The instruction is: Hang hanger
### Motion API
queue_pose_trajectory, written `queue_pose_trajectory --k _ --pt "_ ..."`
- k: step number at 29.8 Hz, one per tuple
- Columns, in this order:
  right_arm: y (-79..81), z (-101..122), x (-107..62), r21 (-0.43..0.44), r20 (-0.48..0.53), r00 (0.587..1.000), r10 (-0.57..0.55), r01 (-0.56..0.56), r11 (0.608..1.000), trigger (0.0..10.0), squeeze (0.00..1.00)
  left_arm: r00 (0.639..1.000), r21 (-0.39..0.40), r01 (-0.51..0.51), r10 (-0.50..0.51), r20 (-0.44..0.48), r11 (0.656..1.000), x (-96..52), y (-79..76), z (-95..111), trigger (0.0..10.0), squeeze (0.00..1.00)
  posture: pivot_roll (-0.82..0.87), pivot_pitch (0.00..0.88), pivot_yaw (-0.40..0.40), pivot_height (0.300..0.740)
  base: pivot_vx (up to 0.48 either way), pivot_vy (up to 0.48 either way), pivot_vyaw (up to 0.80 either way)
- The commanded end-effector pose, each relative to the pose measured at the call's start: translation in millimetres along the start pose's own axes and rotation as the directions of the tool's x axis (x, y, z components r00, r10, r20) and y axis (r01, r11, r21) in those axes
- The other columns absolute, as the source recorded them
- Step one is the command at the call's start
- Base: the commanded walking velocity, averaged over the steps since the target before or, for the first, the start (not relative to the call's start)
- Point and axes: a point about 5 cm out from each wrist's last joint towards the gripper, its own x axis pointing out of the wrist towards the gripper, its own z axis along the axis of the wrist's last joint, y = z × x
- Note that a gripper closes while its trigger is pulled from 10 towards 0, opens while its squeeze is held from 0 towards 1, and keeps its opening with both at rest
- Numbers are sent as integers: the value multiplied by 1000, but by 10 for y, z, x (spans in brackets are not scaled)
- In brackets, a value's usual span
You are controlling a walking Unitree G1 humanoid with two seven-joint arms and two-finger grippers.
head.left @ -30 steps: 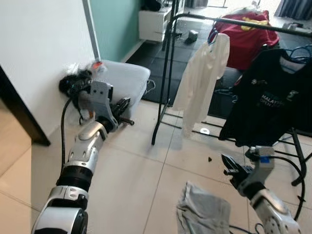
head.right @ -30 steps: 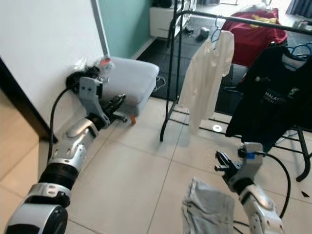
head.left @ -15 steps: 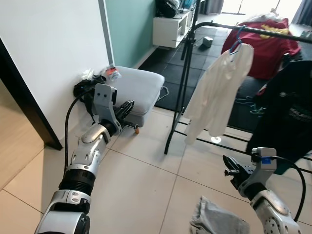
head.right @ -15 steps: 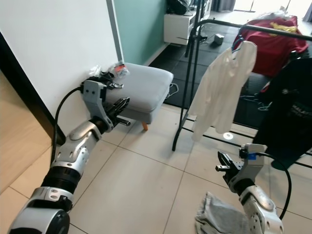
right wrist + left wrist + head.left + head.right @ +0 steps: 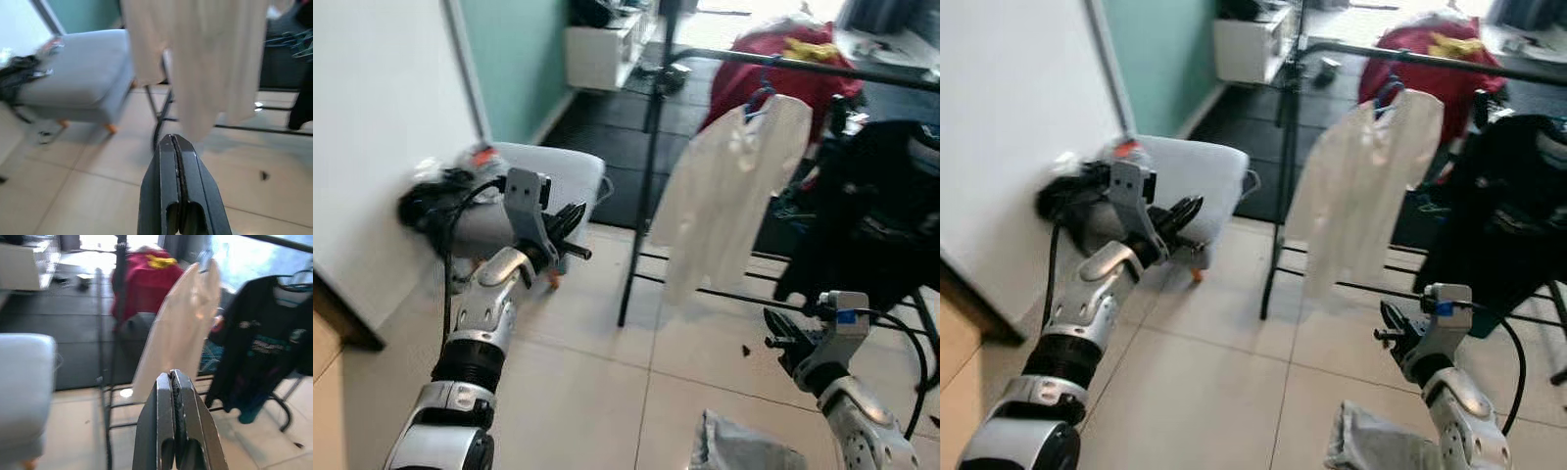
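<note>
We are facing a black clothes rack (image 5: pixel 651 166) standing on the tiled floor (image 5: pixel 597 392), with a white shirt (image 5: pixel 724 191) hanging from its rail on a blue hanger (image 5: pixel 759 95), a black T-shirt (image 5: pixel 876 211) hanging just beside it on the robot's right, and a red garment (image 5: pixel 773 69) lying behind the rail. A grey footstool (image 5: pixel 533 181) is sitting against the white wall (image 5: pixel 372 127) on the left, with a bundle of black cables (image 5: pixel 426 201) beside it, and a crumpled grey cloth (image 5: pixel 744 452) is lying on the floor near the lower edge, between our two arms. Our left gripper (image 5: pixel 576 221) is reaching forward in front of the footstool, well apart from the rack and pointing toward it; our right gripper (image 5: pixel 775 338) is hanging low, below the white shirt and the black T-shirt. The left wrist view is showing its two fingers (image 5: pixel 157 423) pressed together with nothing between them, with the white shirt straight ahead, and a second blue hanger (image 5: pixel 293 280) at the black T-shirt's collar. The right wrist view is showing its fingers (image 5: pixel 164 174) closed and empty too, aimed at the shirt's hem and the rack's foot. The hanger carrying the white shirt is sitting on the rail, above and well apart from both grippers
</note>
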Motion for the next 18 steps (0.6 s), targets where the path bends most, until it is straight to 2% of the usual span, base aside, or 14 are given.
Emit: queue_pose_trajectory --k 1,5,7,10,18 --pt "36 5 24 0 0 1000 11 -11 1000 10000 0 1000 -1 -2 2 -10 1000 -37 44 -15 10000 0 -100 85 4 740 480 0 -800" --pt "39 8 32 0 1 1000 8 -8 1000 10000 0 1000 -5 13 -13 -14 1000 -41 9 -32 10000 0 -100 85 4 740 480 0 -800" --pt "55 3 40 -3 0 1000 8 -8 1000 10000 0 999 -10 51 -51 -17 999 -44 -78 -56 10000 0 -99 89 2 740 480 0 -800" --pt "58 1 40 -4 -1 1000 8 -8 1000 10000 0 997 -9 70 -71 -14 997 -39 -124 -56 10000 0 -99 91 3 740 480 0 -800" --pt "50 2 34 -5 0 1000 1 -1 1000 10000 0 995 -10 102 -102 -4 995 -7 -208 -27 10000 0 -100 94 4 740 480 0 -800"
